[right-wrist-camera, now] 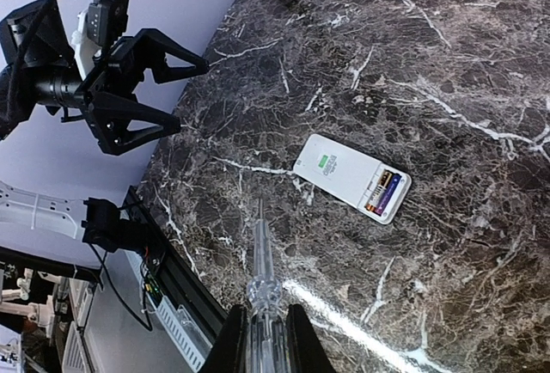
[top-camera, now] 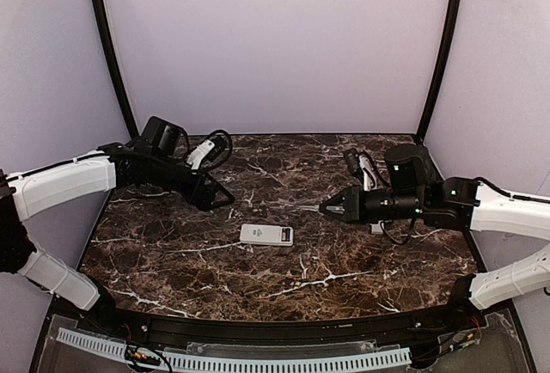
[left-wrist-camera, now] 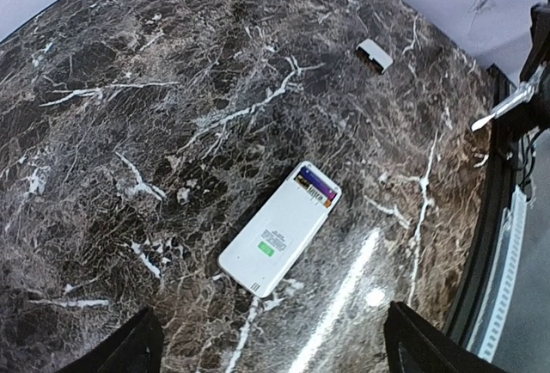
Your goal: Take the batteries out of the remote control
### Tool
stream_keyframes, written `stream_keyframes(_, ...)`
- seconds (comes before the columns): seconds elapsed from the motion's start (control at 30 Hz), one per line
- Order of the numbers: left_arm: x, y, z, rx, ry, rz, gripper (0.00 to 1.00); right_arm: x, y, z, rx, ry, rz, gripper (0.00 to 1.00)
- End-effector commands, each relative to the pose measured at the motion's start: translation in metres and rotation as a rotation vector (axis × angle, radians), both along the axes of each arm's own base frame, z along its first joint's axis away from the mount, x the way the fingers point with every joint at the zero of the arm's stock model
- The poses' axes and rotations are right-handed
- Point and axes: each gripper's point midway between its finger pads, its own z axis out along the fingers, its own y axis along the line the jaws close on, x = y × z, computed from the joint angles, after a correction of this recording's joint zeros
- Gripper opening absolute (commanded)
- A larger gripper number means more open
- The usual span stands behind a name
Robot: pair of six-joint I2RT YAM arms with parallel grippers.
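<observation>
We are hovering our left gripper (top-camera: pixel 229 198), jaws spread wide, at the remote's (top-camera: pixel 266 235) ten o'clock. Our right gripper (top-camera: pixel 331 210) is clamping a thin tool (right-wrist-camera: pixel 260 261) at two o'clock. The remote is lying face down mid-table (top-camera: pixel 172 261), with batteries (right-wrist-camera: pixel 384 194) showing.

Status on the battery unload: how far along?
Done: the compartment is open on the remote control; a small white piece, likely the cover, lies apart.
In hand: right gripper shut on a screwdriver; left gripper open, empty.
Left: batteries still seated.
</observation>
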Motion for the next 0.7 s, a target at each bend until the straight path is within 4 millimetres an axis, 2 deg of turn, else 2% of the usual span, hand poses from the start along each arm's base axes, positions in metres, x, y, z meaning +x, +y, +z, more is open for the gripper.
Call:
stream_keyframes(0.0,-0.006,0.003,-0.037,0.151,-0.072,-0.165,0.89,-0.001,-0.013,0.0,-0.103,-0.019,-0.002,0.0)
stream_keyframes(0.17,-0.015,-0.013,-0.064,0.24,-0.111,-0.328,0.88,-0.002,-0.021,-0.007,-0.158,-0.005,-0.013,0.0)
stream_keyframes(0.2,-0.017,-0.019,-0.065,0.246,-0.134,-0.374,0.88,-0.003,-0.023,-0.008,-0.164,-0.002,-0.015,0.0)
stream_keyframes(0.3,-0.019,-0.028,-0.085,0.284,-0.124,-0.454,0.88,-0.004,-0.025,-0.009,-0.179,0.002,-0.015,0.0)
stream_keyframes(0.33,-0.019,-0.032,-0.084,0.292,-0.138,-0.487,0.88,-0.004,-0.026,-0.01,-0.184,0.003,-0.017,0.0)
stream_keyframes(0.37,-0.02,-0.034,-0.096,0.309,-0.115,-0.507,0.88,-0.004,-0.027,-0.01,-0.189,0.004,-0.02,0.0)
stream_keyframes(0.4,-0.02,-0.038,-0.097,0.32,-0.124,-0.542,0.88,-0.004,-0.028,-0.01,-0.195,0.003,-0.021,0.0)
stream_keyframes(0.43,-0.02,-0.038,-0.108,0.34,-0.101,-0.559,0.88,-0.004,-0.029,-0.011,-0.2,0.005,-0.024,0.0)
stream_keyframes(0.47,-0.019,-0.042,-0.108,0.351,-0.112,-0.583,0.88,-0.004,-0.03,-0.01,-0.203,0.004,-0.024,0.0)
stream_keyframes(0.5,-0.018,-0.043,-0.118,0.367,-0.095,-0.595,0.88,-0.005,-0.031,-0.011,-0.207,0.004,-0.026,0.0)
stream_keyframes(0.53,-0.016,-0.046,-0.118,0.374,-0.105,-0.61,0.88,-0.005,-0.032,-0.01,-0.21,0.004,-0.027,0.0)
stream_keyframes(0.67,-0.009,-0.05,-0.139,0.418,-0.095,-0.645,0.88,-0.006,-0.036,-0.011,-0.223,0.007,-0.031,0.0)
